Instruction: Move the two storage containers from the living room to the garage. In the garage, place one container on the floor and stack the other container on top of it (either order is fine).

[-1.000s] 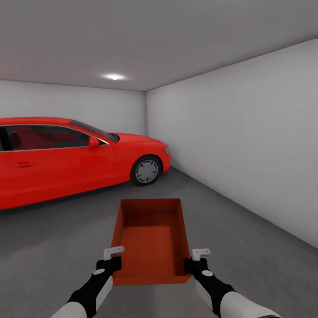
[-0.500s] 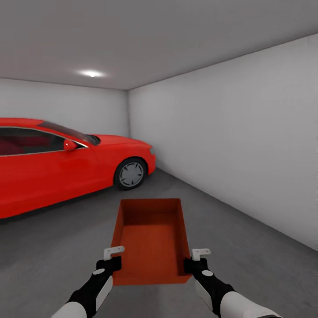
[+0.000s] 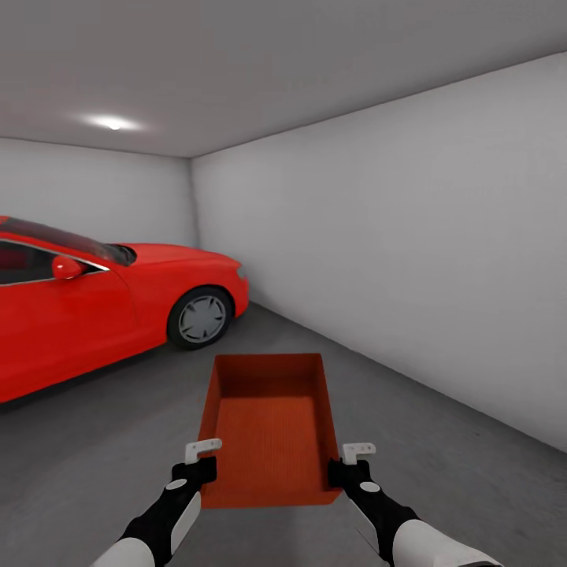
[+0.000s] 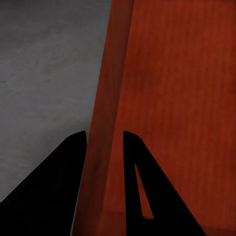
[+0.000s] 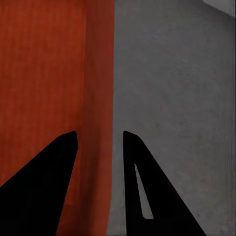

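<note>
An orange-red open-topped storage container point(image 3: 269, 429) hangs in front of me above the dark grey garage floor point(image 3: 441, 441), carried between both arms. My left gripper point(image 3: 203, 466) is shut on its left side wall point(image 4: 105, 123), one finger inside and one outside. On the opposite side wall point(image 5: 101, 98), my right gripper point(image 3: 346, 468) is shut the same way. The box is empty inside.
A red car point(image 3: 102, 303) is parked at the left, its front wheel point(image 3: 201, 318) nearest the far corner. A pale grey wall point(image 3: 394, 236) runs along the right side. Bare floor stretches ahead between car and wall. A ceiling light point(image 3: 114, 123) glows at upper left.
The whole view has swung to the right: car, corner and ceiling light slid left in the picture. The container and both grippers keep the same place in front of me.
</note>
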### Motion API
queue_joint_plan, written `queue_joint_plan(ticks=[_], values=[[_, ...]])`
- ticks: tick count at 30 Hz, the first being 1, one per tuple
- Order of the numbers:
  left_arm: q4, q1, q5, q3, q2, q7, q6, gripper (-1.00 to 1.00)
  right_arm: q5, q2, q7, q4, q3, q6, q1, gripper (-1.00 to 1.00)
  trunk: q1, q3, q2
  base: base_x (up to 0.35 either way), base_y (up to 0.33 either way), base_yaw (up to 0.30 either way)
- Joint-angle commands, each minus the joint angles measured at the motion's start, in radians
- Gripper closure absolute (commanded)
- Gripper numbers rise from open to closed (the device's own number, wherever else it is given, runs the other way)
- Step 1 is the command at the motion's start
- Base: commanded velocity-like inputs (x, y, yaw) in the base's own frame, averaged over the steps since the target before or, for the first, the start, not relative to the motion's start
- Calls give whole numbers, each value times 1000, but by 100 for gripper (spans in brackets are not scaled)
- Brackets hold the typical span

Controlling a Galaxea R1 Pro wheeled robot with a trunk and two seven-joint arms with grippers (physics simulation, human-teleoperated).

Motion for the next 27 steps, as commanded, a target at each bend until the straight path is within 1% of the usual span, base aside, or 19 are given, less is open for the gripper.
queue_joint_plan(ticks=[1, 27], values=[[-5, 0, -9, 16, 15, 9, -9, 100, -10, -12, -8, 4, -9, -4, 0, 100, 1, 0, -1, 320, 0, -243], [-5, 0, -9, 16, 15, 9, -9, 100, -10, -12, -8, 4, -9, -4, -1, 100, 1, 0, -1, 320, 0, -242]])
